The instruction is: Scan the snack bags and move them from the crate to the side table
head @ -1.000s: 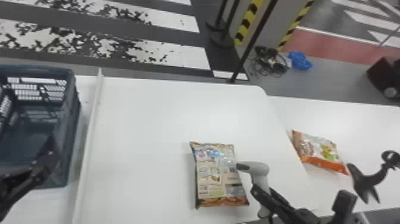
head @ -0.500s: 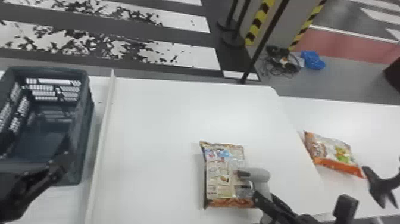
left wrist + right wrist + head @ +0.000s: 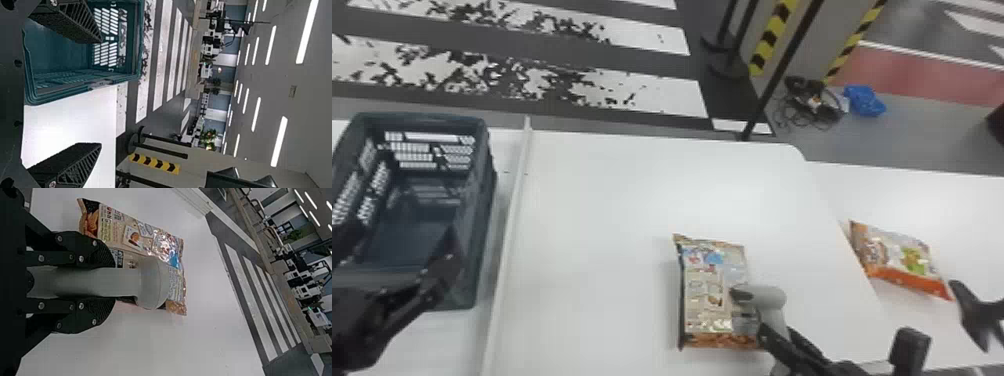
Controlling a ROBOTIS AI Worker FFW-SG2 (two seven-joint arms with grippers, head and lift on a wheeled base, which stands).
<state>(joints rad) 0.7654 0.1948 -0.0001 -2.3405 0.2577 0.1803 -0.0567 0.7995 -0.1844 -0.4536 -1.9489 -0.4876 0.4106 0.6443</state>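
Observation:
Over the near part of the dark crate (image 3: 474, 215) my left gripper (image 3: 394, 245) stands open. In the left wrist view, the crate (image 3: 84, 84) lies past the open left gripper (image 3: 100, 94). My right gripper (image 3: 764, 335) is shut on the grey scanner (image 3: 772, 298), whose head is over the right side of a brown snack bag (image 3: 707, 285) on the white table. The right wrist view has the right gripper (image 3: 111, 282) around the scanner's handle, with the scanner head (image 3: 153, 282) covering part of the snack bag (image 3: 121, 227). An orange snack bag (image 3: 902, 260) lies farther right, on the side table.
A raised white strip (image 3: 512, 225) runs between the crate and the brown bag. The side table (image 3: 957, 215) adjoins at the right, with a black object (image 3: 977, 312) near its front. A black pole (image 3: 782, 65) rises behind the tables.
The head view has shifted, so crate, tables and bags appear farther right. The scanner in my right gripper has moved left over the brown bag. That bag shows no clear movement on the table.

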